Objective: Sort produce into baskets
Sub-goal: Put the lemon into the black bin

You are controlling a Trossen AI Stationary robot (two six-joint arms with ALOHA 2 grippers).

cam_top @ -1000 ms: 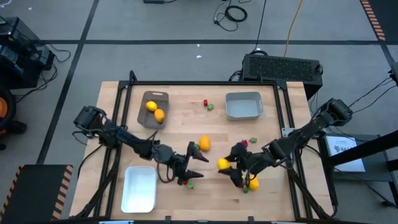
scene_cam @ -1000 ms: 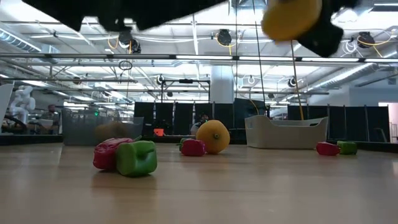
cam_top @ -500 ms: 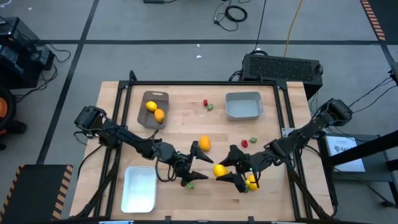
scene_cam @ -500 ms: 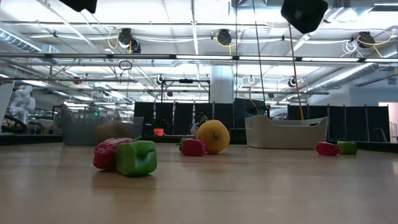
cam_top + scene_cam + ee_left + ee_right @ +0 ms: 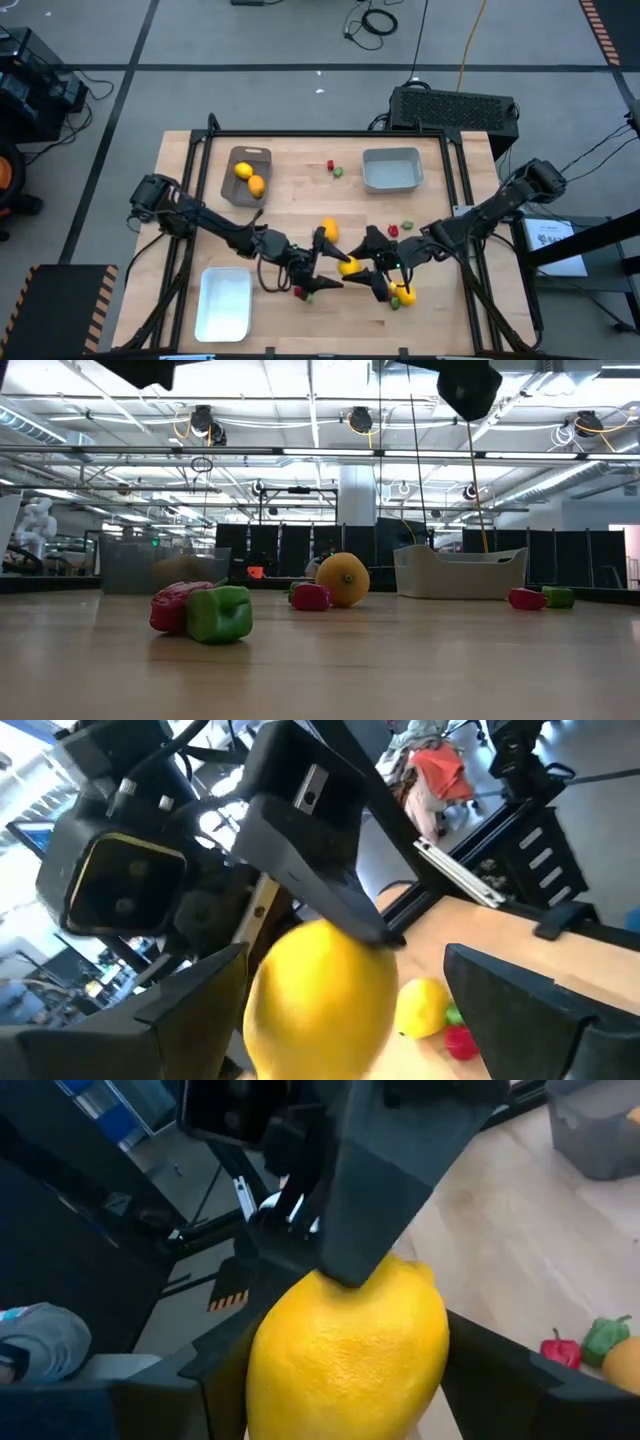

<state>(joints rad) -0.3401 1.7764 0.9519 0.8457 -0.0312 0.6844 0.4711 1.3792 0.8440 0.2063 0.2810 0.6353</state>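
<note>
Baskets first, going from the left: a white rectangular plastic tray (image 5: 224, 303) sits at the near left corner of the pale wooden table (image 5: 290, 200), and the left arm's cables cross just above it. Farther back, a brown-grey tray (image 5: 247, 176) holds a yellow lemon-like fruit (image 5: 243, 171) and an orange one (image 5: 257, 185) touching each other.

Moving toward the middle, the left gripper (image 5: 327, 262) reaches in with its fingers spread wide, empty, one finger either side of a yellow toy lemon (image 5: 348, 267). A loose orange fruit (image 5: 328, 231) lies just behind that gripper; in the low view it shows beside a red piece (image 5: 311, 597). Under the left gripper a red pepper-like piece (image 5: 175, 607) and a green one (image 5: 220, 614) lie touching; from above they are mostly hidden by the fingers.

That lemon is held off the table by the right gripper (image 5: 357, 270), whose fingers close on it from the other side. In the left wrist view only one right finger (image 5: 310, 830) pressing the lemon is clear; its partner is hidden behind the fruit.

Right of the grip, another yellow fruit (image 5: 406, 295) with a green bit against it lies partly under the right arm. A small red piece (image 5: 393, 230) and a green one (image 5: 407, 226) lie near. At the back, a red and green pair (image 5: 334, 168) sits left of the light grey-blue tray (image 5: 391, 170).
</note>
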